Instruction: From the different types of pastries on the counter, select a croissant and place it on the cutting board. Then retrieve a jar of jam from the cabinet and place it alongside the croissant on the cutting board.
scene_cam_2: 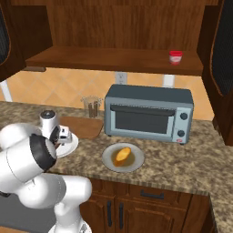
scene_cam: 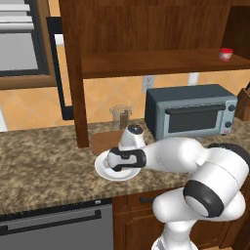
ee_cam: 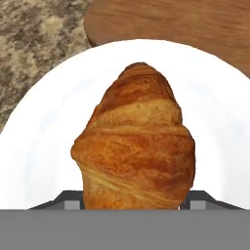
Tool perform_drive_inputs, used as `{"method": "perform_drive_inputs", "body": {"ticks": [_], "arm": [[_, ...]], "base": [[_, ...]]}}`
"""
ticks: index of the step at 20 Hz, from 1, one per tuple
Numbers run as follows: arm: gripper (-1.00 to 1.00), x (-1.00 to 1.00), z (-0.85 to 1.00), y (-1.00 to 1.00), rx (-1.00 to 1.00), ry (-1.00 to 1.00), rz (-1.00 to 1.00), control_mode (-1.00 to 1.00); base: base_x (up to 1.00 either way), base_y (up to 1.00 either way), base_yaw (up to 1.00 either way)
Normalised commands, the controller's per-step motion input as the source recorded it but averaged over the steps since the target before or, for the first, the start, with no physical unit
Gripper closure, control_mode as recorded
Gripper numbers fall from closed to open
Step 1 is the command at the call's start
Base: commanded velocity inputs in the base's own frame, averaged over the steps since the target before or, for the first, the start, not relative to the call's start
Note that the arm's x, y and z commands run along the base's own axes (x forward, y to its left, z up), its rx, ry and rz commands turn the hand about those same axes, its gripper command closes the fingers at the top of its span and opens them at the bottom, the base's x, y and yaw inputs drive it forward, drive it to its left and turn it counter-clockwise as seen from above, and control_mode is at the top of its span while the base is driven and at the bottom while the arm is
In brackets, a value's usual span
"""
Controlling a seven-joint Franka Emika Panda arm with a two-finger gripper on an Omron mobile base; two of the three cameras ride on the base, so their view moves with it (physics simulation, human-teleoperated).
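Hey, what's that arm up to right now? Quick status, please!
Pincer low over white plate, fingers either side of croissant. Cutting board just beyond plate, bare. Jam jar on cabinet shelf. Nothing in the way.

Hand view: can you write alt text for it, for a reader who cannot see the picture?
A golden-brown croissant lies on a round white plate, seen close from above, with the pincer open around its near end, one finger at each side. Beyond the plate lie a reddish-brown cutting board and speckled granite counter.
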Motion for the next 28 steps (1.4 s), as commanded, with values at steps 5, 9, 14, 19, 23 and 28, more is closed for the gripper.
{"method": "perform_drive_inputs", "body": {"ticks": [5, 9, 14, 19, 23, 28], "arm": [[1.0, 0.03, 0.55, 0.05, 0.08, 0.02, 0.12, -1.0], [1.0, 0.16, 0.44, 0.02, 0.09, 0.15, 0.07, -1.0], [1.0, 0.21, 0.42, 0.13, 0.0, 0.0, 0.23, -1.0], [1.0, 0.38, -0.02, 0.05, -0.05, 0.02, 0.39, -1.0], [1.0, 0.43, 0.06, 0.05, -0.11, 0.03, 0.28, -1.0], [1.0, 0.1, 0.01, 0.3, -0.01, 0.02, -0.07, -1.0]], "base": [[0.0, 0.0, 0.0], [0.0, 0.0, 0.0], [0.0, 0.0, 0.0], [0.0, 0.0, 0.0], [0.0, 0.0, 0.0], [0.0, 0.0, 0.0]]}}
